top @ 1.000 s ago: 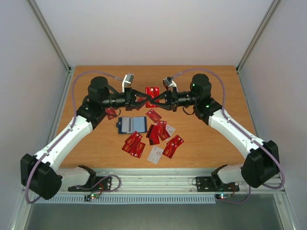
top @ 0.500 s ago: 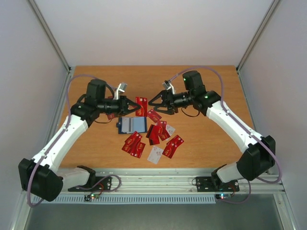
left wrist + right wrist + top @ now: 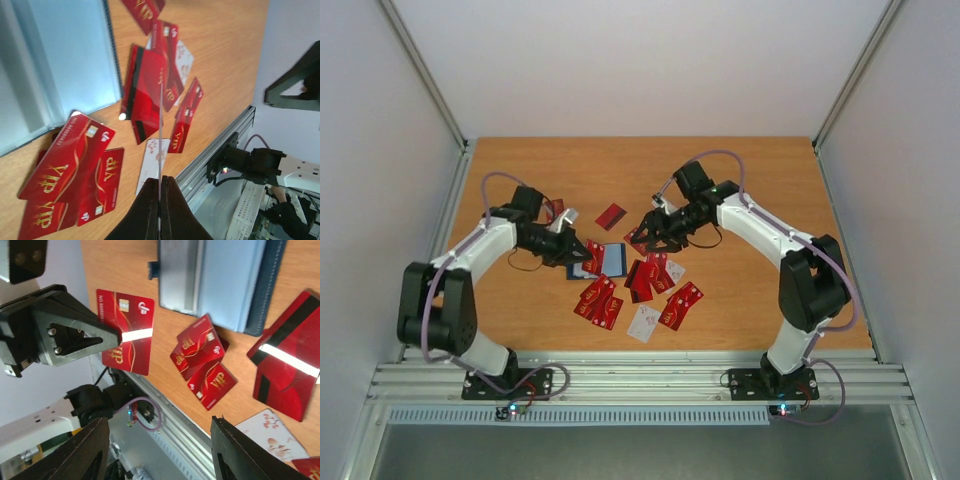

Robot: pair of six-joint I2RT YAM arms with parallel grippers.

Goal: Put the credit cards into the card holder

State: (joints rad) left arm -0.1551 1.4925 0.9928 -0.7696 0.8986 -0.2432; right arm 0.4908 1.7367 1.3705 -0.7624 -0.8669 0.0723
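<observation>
The card holder lies open on the table, pale blue inside with a navy edge. My left gripper is shut on a red credit card, which shows edge-on in the left wrist view and hangs over the holder's left side. My right gripper stands open and holds nothing, just right of the holder. More red credit cards and a white one lie loose in front of the holder.
A single red card lies behind the holder and another by the left arm. A small stack of red cards sits at the front left of the holder. The table's front rail runs along the near edge.
The two grippers met on a card in mid-air. The right one opened and came down. The left one carried the card down to the holder's left side.
</observation>
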